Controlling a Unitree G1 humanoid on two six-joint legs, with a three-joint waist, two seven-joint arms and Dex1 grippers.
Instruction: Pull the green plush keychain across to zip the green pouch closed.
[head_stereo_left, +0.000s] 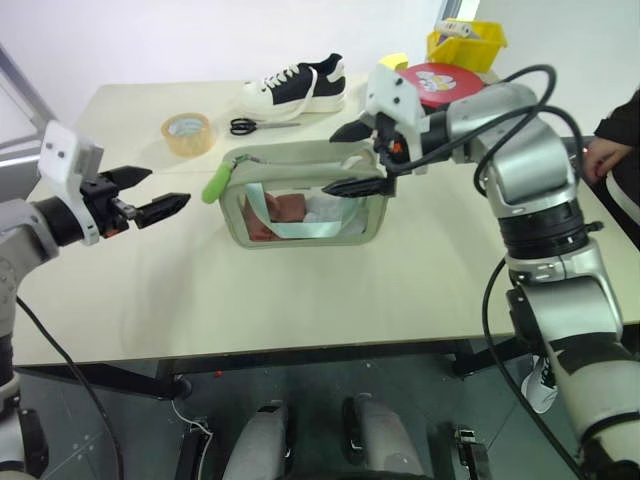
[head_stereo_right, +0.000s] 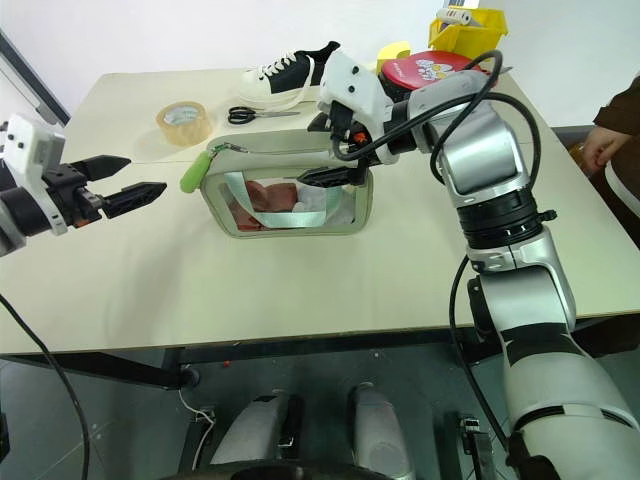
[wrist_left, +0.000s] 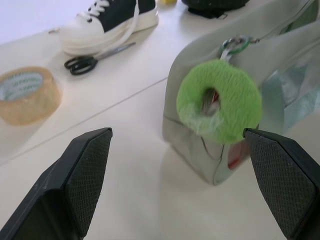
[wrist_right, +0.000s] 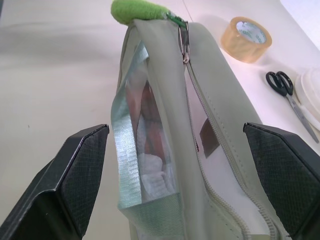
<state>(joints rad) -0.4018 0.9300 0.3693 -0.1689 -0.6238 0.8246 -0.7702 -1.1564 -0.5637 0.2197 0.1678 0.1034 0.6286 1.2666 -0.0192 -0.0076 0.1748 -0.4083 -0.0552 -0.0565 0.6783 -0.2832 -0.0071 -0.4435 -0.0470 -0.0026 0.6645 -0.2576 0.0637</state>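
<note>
The green pouch (head_stereo_left: 305, 195) stood mid-counter (head_stereo_left: 300, 290), its zip open, the green plush keychain (head_stereo_left: 213, 184) hanging at its left end. Left pincer (head_stereo_left: 150, 194) gaped beside the plush; right pincer (head_stereo_left: 352, 158) gaped astride the pouch's other end, which the right pincer hid

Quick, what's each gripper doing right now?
Left gripper: open, holding nothing, near the keychain.
Right gripper: open, over the pouch, holding nothing.
</note>
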